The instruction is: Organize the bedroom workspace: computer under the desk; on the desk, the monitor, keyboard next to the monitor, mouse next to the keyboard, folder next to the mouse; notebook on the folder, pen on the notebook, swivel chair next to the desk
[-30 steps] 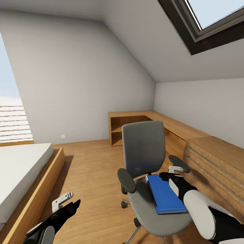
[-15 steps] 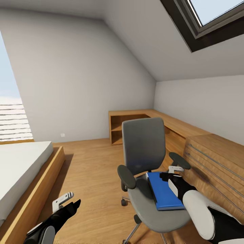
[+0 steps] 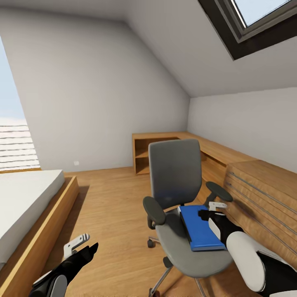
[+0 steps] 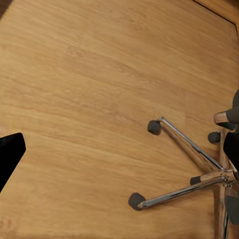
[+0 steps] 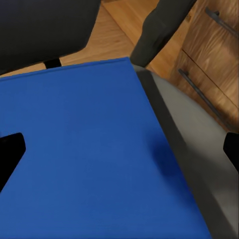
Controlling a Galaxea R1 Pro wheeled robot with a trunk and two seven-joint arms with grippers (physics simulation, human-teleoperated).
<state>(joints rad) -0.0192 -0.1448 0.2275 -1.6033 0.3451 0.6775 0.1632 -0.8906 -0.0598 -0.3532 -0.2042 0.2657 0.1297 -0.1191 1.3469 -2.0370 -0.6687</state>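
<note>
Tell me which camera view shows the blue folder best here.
The head view: the whole folder shows there, lying flat on the swivel chair seat, with the right gripper at its right edge. The right wrist view is too close, giving just its blue cover. The left wrist view shows floor and the chair's chrome base.

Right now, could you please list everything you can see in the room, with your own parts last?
swivel chair: one, grey with black armrests and chrome base, centre of the floor.
folder: one, bright blue, flat on the chair seat.
bed: one, white top on wood frame, at left.
shelf unit: one, light wood, along the far and right walls.
drawer unit: one, light wood, right of the chair.
skylight: one, black-framed, upper right.
floor: light wood.
left claw: one, low over the floor, left of the chair.
right claw: one, open, just above the folder.
</note>
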